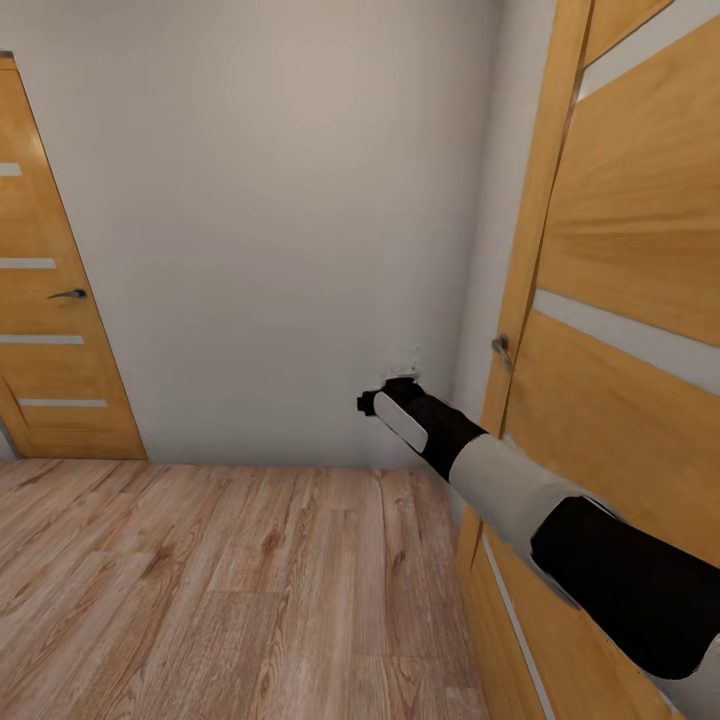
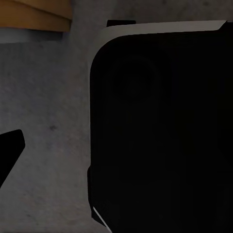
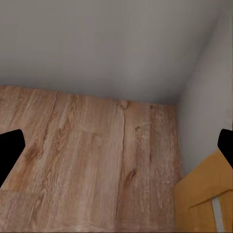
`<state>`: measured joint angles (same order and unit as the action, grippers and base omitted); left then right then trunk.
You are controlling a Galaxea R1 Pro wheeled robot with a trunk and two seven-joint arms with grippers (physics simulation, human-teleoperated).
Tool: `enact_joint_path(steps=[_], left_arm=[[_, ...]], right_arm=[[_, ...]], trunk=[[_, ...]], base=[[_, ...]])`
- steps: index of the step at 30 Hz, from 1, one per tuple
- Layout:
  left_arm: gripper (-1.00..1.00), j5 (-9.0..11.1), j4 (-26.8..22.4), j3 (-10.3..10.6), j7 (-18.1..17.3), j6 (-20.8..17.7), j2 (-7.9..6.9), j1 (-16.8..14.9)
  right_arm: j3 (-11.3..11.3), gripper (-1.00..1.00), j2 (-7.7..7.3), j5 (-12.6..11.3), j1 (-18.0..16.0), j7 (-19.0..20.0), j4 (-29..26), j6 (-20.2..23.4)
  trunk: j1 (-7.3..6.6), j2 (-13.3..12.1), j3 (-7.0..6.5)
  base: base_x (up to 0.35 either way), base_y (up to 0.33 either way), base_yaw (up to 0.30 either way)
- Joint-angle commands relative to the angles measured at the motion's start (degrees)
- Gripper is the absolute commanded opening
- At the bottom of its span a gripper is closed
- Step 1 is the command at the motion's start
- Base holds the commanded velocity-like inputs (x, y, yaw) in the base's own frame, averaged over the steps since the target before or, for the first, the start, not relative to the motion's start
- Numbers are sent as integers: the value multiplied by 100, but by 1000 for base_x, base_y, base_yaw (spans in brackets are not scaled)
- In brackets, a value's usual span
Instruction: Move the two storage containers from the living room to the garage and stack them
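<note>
Reaching our right gripper (image 1: 385,392) toward the wooden door (image 1: 620,400) beside its handle (image 1: 500,348), we are holding the fingers wide apart and empty, likely to push through, containers unseen.

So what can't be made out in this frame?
- Head view: the right gripper is small and dark against the wall, so its jaws can't be read.
- Head view: the door at the right is cut off by the edge.
- Left wrist view: a dark body blocks most of the scene.
</note>
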<state>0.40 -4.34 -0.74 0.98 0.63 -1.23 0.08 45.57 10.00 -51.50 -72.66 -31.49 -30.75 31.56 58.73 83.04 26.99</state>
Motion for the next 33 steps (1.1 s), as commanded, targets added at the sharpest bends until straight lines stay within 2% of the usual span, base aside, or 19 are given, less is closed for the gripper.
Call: enact_joint_path(steps=[1, 6, 11, 15, 18, 19, 21, 23, 27, 33], left_arm=[[100, 4, -5, -5, 9, 7, 0, 1], [100, 4, -5, -5, 11, 7, 0, 1], [100, 4, -5, -5, 10, 7, 0, 1], [100, 4, -5, -5, 10, 7, 0, 1], [100, 4, -5, -5, 11, 7, 0, 1], [100, 4, -5, -5, 10, 7, 0, 1], [100, 4, -5, -5, 10, 7, 0, 1], [100, 4, -5, -5, 10, 7, 0, 1], [100, 1, -5, -5, 8, 7, 0, 1], [100, -3, -5, -5, 9, 7, 0, 1]], right_arm=[[28, 100, 0, -23, 114, -4, -50, 3], [32, 100, 0, -19, 425, 191, -222, -18], [82, 100, 0, -14, 775, 244, -262, -258], [401, 100, 0, -15, 1028, 241, -263, -454], [925, 100, 0, -22, 1226, 233, -238, -711], [1024, 100, 0, -27, 1258, 231, -231, -762], [1472, 100, 0, -50, 1474, 219, -202, -1027], [1635, 100, 0, -57, 1632, 212, -190, -1140], [1777, 100, 0, -65, 1888, 206, -167, -1247], [1814, 100, 0, -72, 1968, 228, 152, -1458]], trunk=[[0, 4, 5], [0, 4, 5], [0, 4, 5], [0, 4, 5], [0, 4, 5], [0, 4, 5], [0, 4, 5], [0, 4, 5], [0, 4, 5], [0, 4, 5]], base=[[0, 0, 0], [0, 0, 0], [0, 0, 0], [0, 0, 0], [0, 0, 0], [0, 0, 0], [0, 0, 0], [0, 0, 0], [0, 0, 0], [0, 0, 0]])
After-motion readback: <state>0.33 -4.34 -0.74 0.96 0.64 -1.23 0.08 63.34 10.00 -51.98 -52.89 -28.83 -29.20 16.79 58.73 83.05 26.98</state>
